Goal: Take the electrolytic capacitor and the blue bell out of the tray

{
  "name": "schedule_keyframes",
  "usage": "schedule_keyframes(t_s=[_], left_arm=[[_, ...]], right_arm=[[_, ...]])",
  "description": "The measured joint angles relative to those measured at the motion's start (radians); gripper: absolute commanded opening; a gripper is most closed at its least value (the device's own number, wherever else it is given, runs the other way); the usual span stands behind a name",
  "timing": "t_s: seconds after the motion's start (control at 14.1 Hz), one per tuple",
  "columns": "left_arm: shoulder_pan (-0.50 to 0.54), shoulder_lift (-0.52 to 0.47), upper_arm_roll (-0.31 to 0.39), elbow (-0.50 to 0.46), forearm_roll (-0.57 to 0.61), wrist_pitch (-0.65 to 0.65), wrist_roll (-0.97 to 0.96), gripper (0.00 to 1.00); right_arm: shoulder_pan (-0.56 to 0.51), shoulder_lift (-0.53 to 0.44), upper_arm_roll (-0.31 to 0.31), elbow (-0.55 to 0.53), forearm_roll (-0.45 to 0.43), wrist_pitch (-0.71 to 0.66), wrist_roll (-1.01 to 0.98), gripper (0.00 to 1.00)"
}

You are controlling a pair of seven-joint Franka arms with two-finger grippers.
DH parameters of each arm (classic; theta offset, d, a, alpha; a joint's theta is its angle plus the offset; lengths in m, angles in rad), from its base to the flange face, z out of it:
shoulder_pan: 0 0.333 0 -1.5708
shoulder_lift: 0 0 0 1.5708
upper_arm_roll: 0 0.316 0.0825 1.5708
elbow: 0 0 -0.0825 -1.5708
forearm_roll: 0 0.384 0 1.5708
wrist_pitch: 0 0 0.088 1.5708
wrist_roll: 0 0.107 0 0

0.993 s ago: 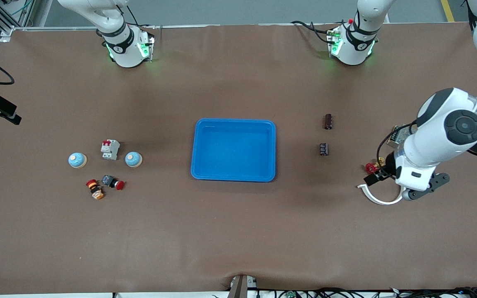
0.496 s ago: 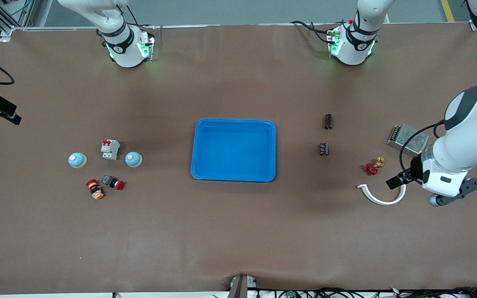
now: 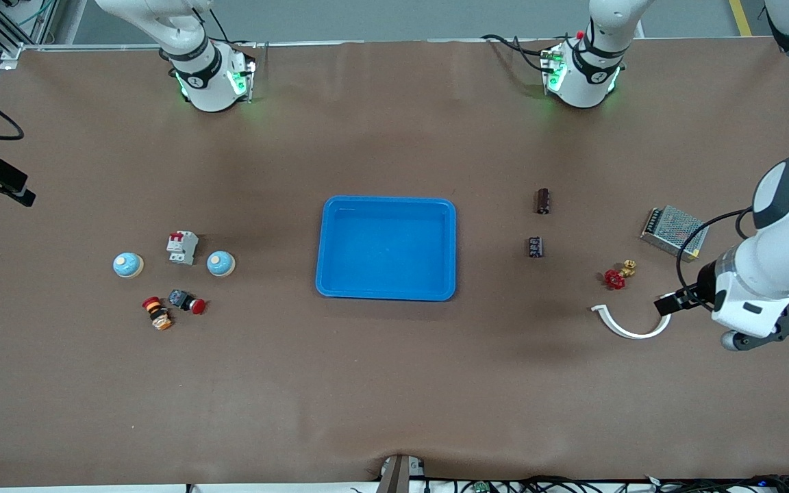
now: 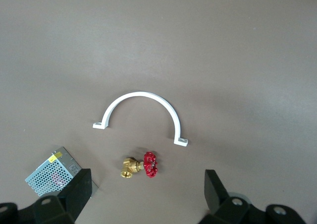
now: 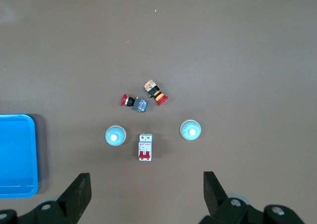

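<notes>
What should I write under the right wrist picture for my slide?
Open right gripper high over two bells, a breaker, two buttons, beside the blue tray.

1. Tray: stood mid-table, between both item groups.
2. Two capacitors: lay between the tray and the left gripper, well apart from it.
3. Curved clamp, valve, mesh box: lay under the left gripper.
4. Two bells, breaker between them, two push-buttons beside: lay below the right gripper.
</notes>
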Motion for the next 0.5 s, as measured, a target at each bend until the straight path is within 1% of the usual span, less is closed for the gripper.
schedule_keyframes(t_s=[0.28, 0.43, 0.5], left_arm=[[-0.133, -0.002, 0.103, 0.083, -0.023, -0.015, 0.005, 1.0], [-0.192, -0.006, 0.183, 0.14, -0.072, -0.017, 0.047, 1.0], [-0.223, -0.015, 0.234, 0.168, -0.106, -0.019, 0.075, 1.0]], right_arm=[[0.0, 0.0, 0.0, 0.0, 0.0, 0.0, 0.0, 1.0], [0.0, 0.0, 0.0, 0.0, 0.0, 0.0, 0.0, 1.0], [0.0, 0.0, 0.0, 0.0, 0.0, 0.0, 0.0, 1.0]])
